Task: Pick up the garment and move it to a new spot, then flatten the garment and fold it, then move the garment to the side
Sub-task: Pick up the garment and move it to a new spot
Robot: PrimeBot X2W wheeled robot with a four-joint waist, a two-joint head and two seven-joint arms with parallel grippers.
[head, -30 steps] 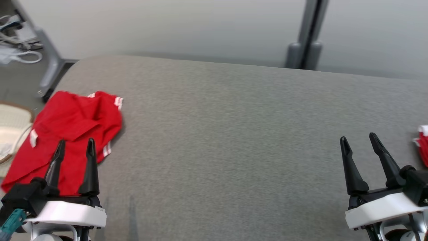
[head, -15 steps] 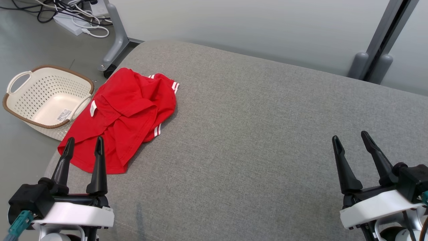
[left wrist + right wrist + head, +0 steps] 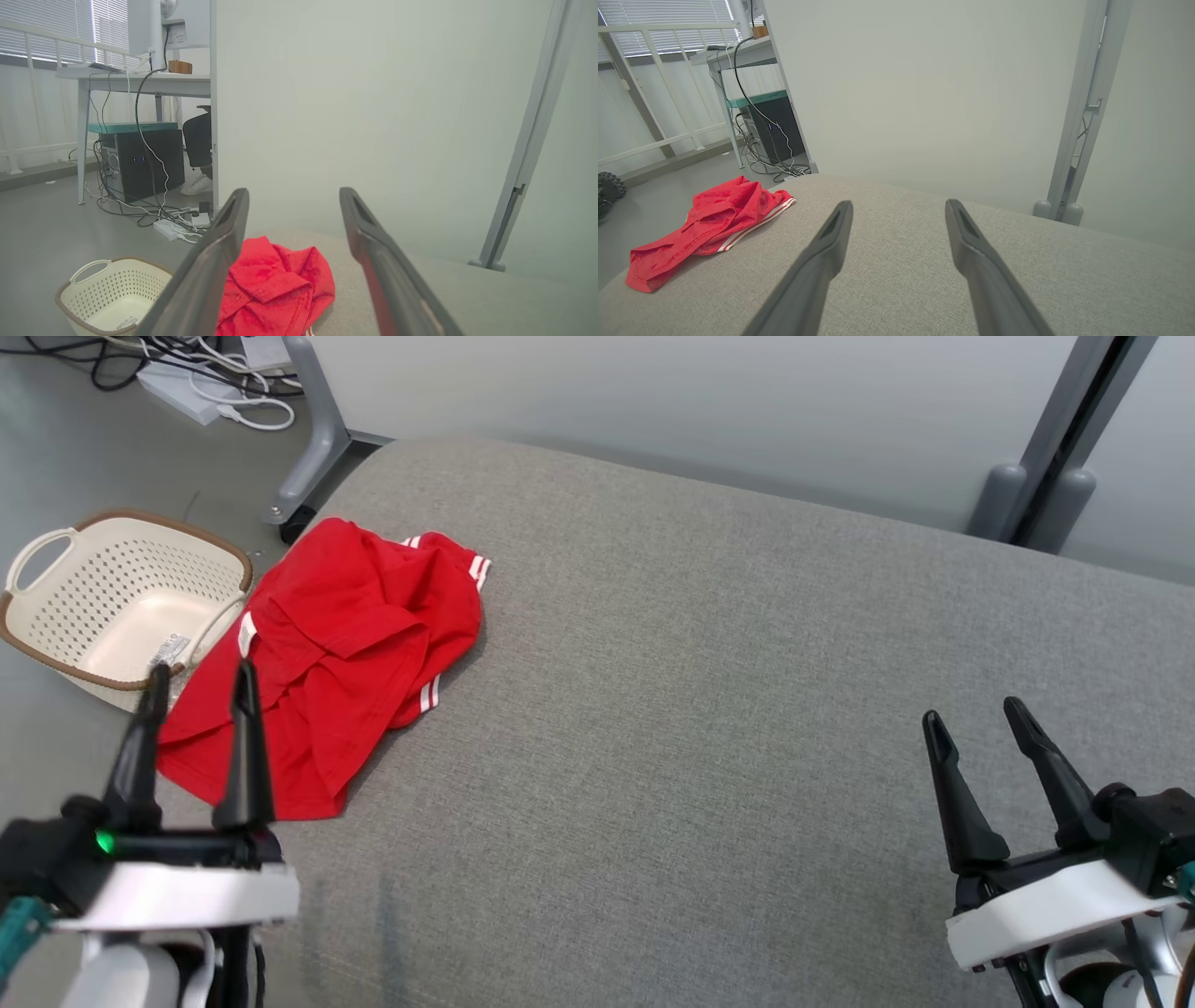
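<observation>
Red garment (image 3: 336,653) is crumpled in the left-centre of the head view, on the left end of the grey padded surface (image 3: 709,709). Its left margin sits right at the surface's edge; can't tell if it overhangs. The long axis runs diagonally, from the hem at lower left up to the white-striped sleeve cuff at upper right. It's folded over itself with the collar tag showing, so not flat. Left gripper (image 3: 202,668) is the near one by far. Its jaws are spread wide and hold nothing, and its fingertips overlap the garment's lower-left end in the head view. In the left wrist view the cloth lies ahead of and below the fingers, between them, so I judge it's hovering, not touching. Right gripper (image 3: 971,709) is at lower right, well apart from the garment, jaws also spread and empty. Just left of the garment a white perforated basket (image 3: 112,565) sits on the floor, so a slip that way drops the cloth off the edge. A grey frame leg (image 3: 313,439) stands at the far corner. There's open room to the right, a wide bare stretch of surface between the two grippers. My call: left arm drops forward and down onto the near end, then carries rightward.
</observation>
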